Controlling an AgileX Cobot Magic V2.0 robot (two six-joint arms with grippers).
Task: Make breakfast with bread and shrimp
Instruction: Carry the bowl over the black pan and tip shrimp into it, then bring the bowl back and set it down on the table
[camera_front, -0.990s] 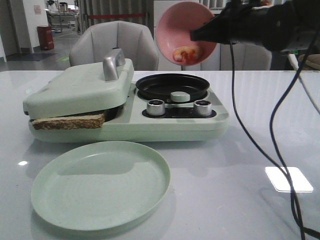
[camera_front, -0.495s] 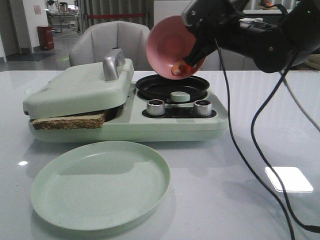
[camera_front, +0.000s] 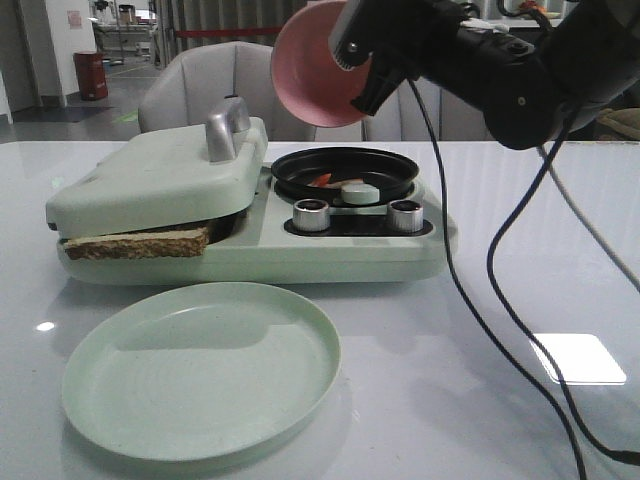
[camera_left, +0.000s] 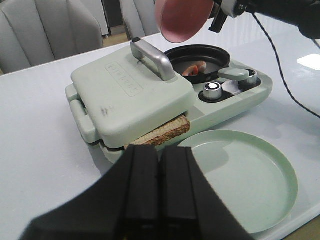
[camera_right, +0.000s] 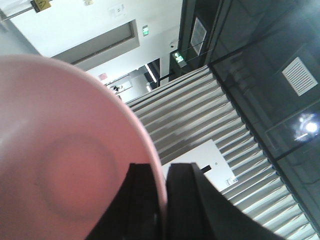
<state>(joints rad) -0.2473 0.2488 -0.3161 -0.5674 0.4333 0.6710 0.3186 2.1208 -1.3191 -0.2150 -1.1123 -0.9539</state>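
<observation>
A pale-green breakfast maker (camera_front: 160, 175) has its lid down over a slice of bread (camera_front: 138, 243) whose brown crust sticks out at the front. The bread (camera_left: 162, 134) also shows in the left wrist view. In the round black pan (camera_front: 345, 170) lies the orange-pink shrimp (camera_front: 321, 181), seen too as shrimp (camera_left: 194, 69) in the left wrist view. My right gripper (camera_right: 163, 185) is shut on the rim of a pink bowl (camera_front: 310, 75), tipped over high above the pan and empty (camera_right: 65, 160). My left gripper (camera_left: 160, 165) is shut and empty, near the table's front.
An empty pale-green plate (camera_front: 200, 365) lies in front of the maker. A round green knob (camera_front: 357, 192) and two metal dials (camera_front: 311, 214) sit beside the pan. A silver handle (camera_front: 225, 128) rises from the lid. Black cables (camera_front: 490, 270) hang from the right arm.
The right gripper carried the pink bowl left and tipped it further. The shrimp left the bowl and now lies in the black pan.
</observation>
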